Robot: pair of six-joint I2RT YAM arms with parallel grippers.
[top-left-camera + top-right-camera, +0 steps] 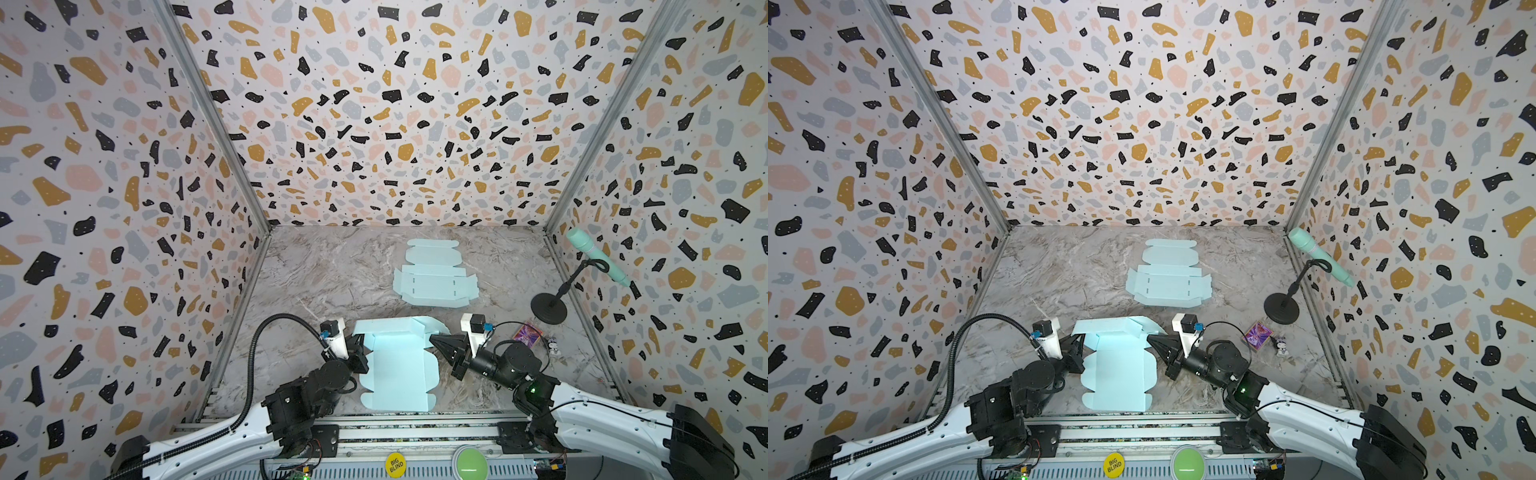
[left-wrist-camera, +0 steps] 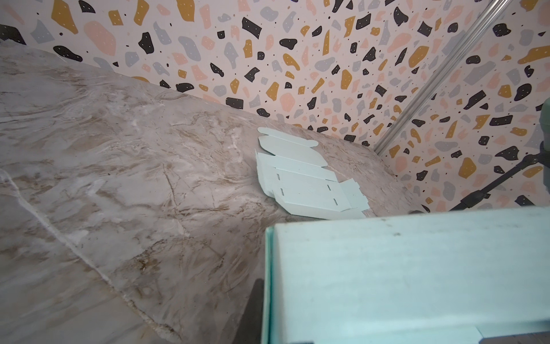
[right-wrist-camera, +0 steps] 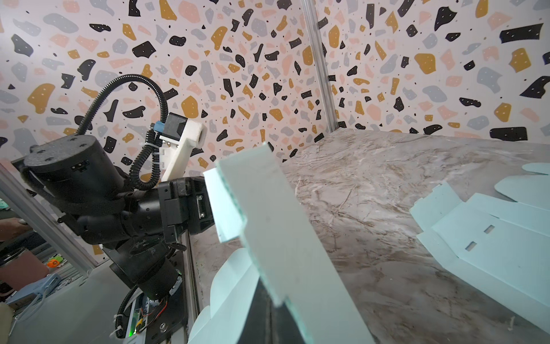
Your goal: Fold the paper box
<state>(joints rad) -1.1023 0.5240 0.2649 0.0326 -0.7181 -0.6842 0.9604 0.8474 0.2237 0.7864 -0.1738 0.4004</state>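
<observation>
Pale-blue half-folded paper box (image 1: 399,374), 1, on marble bench (image 1: 316,282): left jaws and right jaws closed, pinching its opposite side flaps.

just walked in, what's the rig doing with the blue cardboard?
Both arms are working on the near paper box. It is partly folded: its far wall stands up and the rest slopes down toward the robot. The left gripper is shut on the wall's left end and the right gripper on its right end. A second blank lies flat farther back, untouched.
</observation>
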